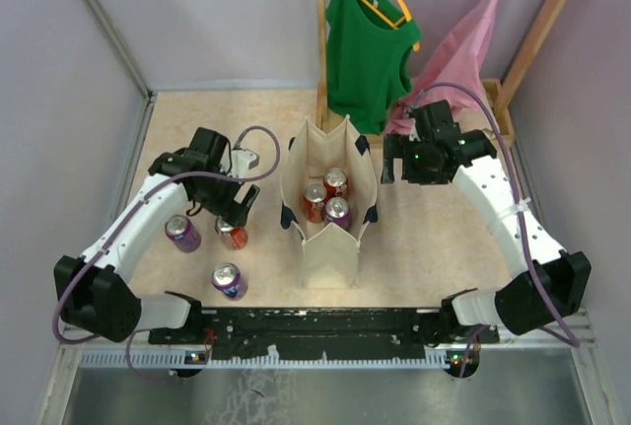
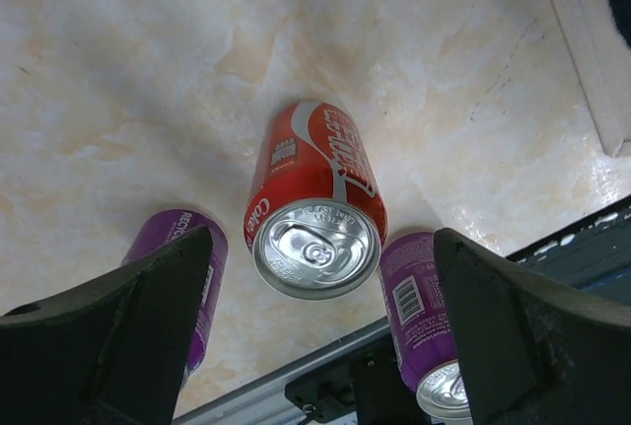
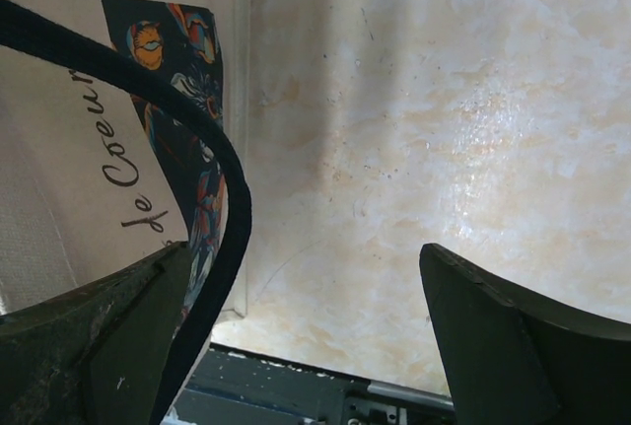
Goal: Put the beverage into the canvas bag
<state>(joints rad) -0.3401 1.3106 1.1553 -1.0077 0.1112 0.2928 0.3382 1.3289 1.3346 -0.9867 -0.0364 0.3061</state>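
Where it stands upright on the pale marbled worktop (image 1: pixel 434 238), the red cola can (image 2: pixel 315 188) is outside the beige boxy canvas bag (image 1: pixel 330 252), just to its left. The left gripper (image 1: pixel 237 216) hangs over the can, arm reaching forward and wrist bent down, jaws spread wide and touching nothing. A purple can (image 1: pixel 182 233) stands left of it and a second purple can (image 1: pixel 229 280) nearer the bases. Only the overhead view shows three cans (image 1: pixel 315 200) inside the bag. The right gripper (image 3: pixel 306 247) hovers beside the bag's right wall, jaws spread and empty. Only its wrist view shows the navy strap handle (image 3: pixel 212 149) crossing one jaw.
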